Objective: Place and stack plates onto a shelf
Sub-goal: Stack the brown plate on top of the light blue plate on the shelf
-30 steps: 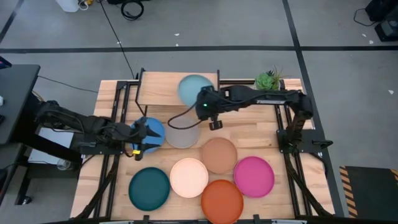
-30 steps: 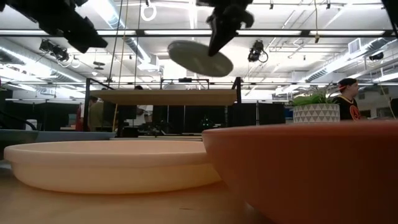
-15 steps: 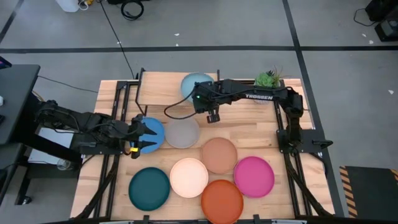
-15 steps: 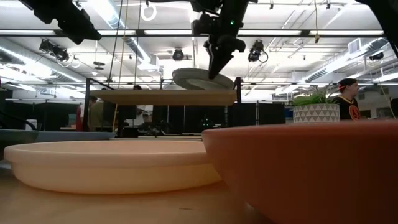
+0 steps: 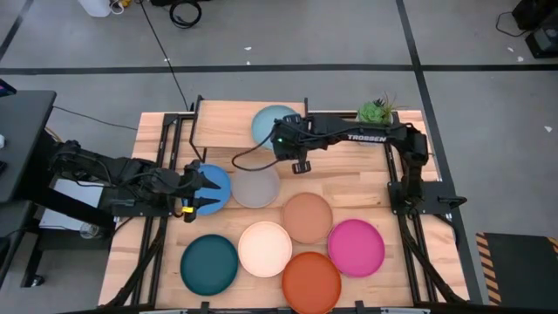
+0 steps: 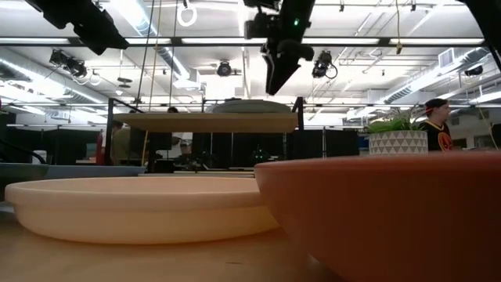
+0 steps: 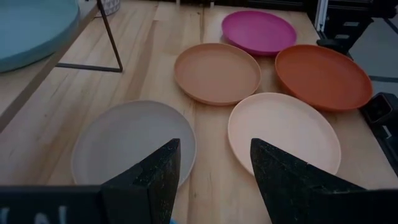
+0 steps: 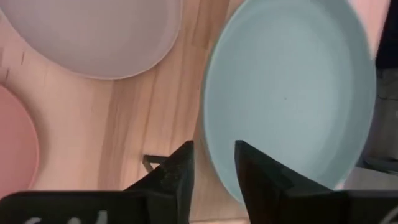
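The light blue plate (image 5: pixel 272 120) lies flat on the right half of the shelf (image 5: pixel 222 131), as the low view also shows (image 6: pixel 249 105). My right gripper (image 6: pixel 272 86) hangs open just above the plate's near rim and touches nothing; its wrist view shows the rim (image 8: pixel 217 124) below the gap between the fingers. My left gripper (image 5: pixel 207 192) stands open above the blue plate (image 5: pixel 220 181) at the table's left. The grey plate (image 5: pixel 255 187) rests on the table in front of the shelf. Peach (image 5: pixel 307 218), cream (image 5: pixel 265 249), dark teal (image 5: pixel 209 264), orange (image 5: pixel 311 281) and magenta (image 5: pixel 356 247) plates lie nearer the front.
A potted plant (image 5: pixel 377 112) stands at the table's far right, beside the shelf. The shelf's thin black legs (image 7: pixel 109 34) stand close behind the grey plate (image 7: pixel 134 149). A person (image 6: pixel 437 121) shows in the room beyond the table.
My right gripper has carried the light blue plate toward the table's far edge and down over the shelf, then let go of it. The plate, first tilted in the air, came down with one edge on the shelf and now lies flat there.
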